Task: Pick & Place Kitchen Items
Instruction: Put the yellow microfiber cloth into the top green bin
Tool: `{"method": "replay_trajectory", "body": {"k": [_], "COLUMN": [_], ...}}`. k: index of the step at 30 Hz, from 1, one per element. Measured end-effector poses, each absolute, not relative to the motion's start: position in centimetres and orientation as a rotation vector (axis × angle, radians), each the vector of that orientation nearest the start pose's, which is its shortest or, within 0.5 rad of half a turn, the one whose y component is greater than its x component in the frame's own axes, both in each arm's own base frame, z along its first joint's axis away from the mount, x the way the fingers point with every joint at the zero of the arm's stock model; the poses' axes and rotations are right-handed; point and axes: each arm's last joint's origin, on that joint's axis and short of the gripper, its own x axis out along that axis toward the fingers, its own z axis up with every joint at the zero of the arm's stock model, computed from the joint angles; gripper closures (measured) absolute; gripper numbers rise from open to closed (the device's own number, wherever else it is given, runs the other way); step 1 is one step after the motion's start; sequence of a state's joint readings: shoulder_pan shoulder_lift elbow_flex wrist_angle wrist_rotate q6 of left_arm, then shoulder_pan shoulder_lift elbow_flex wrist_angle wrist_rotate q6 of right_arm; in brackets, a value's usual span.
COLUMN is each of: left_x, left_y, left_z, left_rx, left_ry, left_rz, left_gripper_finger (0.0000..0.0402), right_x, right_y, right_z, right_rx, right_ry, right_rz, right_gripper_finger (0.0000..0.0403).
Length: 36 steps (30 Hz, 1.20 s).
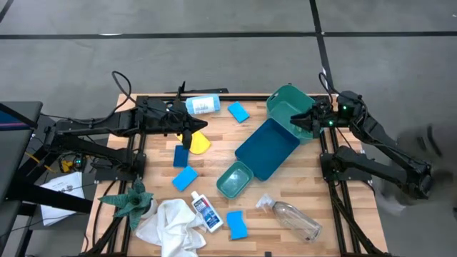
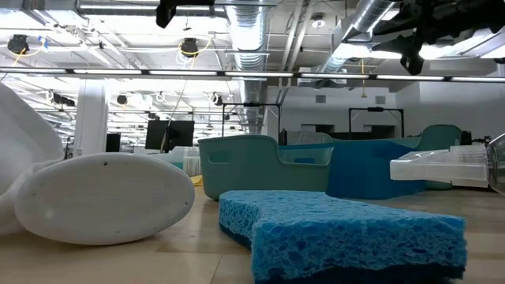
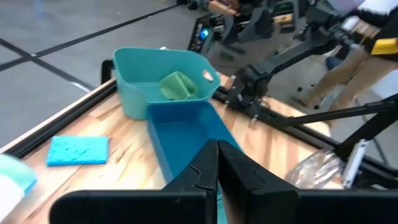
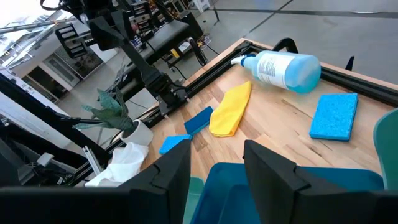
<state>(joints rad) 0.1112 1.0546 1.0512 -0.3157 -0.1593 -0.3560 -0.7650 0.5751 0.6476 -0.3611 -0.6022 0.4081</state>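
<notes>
Wooden slats carry scattered items. My right gripper [image 1: 308,121] hovers over the teal bins [image 1: 289,107], fingers apart, holding nothing; my left gripper [image 1: 187,127], pressed together, hangs above the yellow pad [image 1: 201,143]. That pad looks soft and light; I would pinch its middle.

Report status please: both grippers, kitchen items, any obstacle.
Left gripper shut, empty, above the yellow oblong pad. Right gripper open, empty, over the teal plastic bin. Blue rectangular sponges still loose on table.
</notes>
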Motion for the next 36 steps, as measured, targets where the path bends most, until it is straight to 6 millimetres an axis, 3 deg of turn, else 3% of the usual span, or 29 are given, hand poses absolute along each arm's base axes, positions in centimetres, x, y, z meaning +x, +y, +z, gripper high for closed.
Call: {"method": "replay_trajectory", "body": {"k": [9, 14, 20, 26, 30, 36], "left_x": [22.2, 22.9, 24.9, 26.0, 26.5, 27.8], "left_y": [3.0, 3.1, 3.3, 3.8, 4.6, 6.1], "left_z": [35.4, 33.9, 30.8, 26.8, 24.5, 21.4], "left_rx": [-0.334, -0.354, -0.396, -0.382, -0.410, -0.461], "left_ry": [0.345, 0.461, 0.645, 0.885, 0.993, 1.079], "left_rz": [0.360, 0.390, 0.423, 0.606, 0.753, 0.846], "left_gripper_finger": [0.0398, 0.0356, 0.0245, 0.0155, 0.0137, 0.0141], "right_x": [10.3, 10.3, 10.3, 10.3, 10.3, 10.2], "right_y": [-7.6, -7.6, -7.6, -7.6, -7.6, -7.6], "right_z": [29.9, 29.9, 29.9, 29.9, 29.9, 29.9], "right_rx": [0.590, 0.590, 0.597, 0.602, 0.606, 0.606], "right_ry": [0.188, 0.187, 0.186, 0.186, 0.185, 0.185], "right_rz": [-0.207, -0.208, -0.209, -0.212, -0.212, -0.213], "right_gripper_finger": [0.0262, 0.0262, 0.0262, 0.0262, 0.0262, 0.0262]}}
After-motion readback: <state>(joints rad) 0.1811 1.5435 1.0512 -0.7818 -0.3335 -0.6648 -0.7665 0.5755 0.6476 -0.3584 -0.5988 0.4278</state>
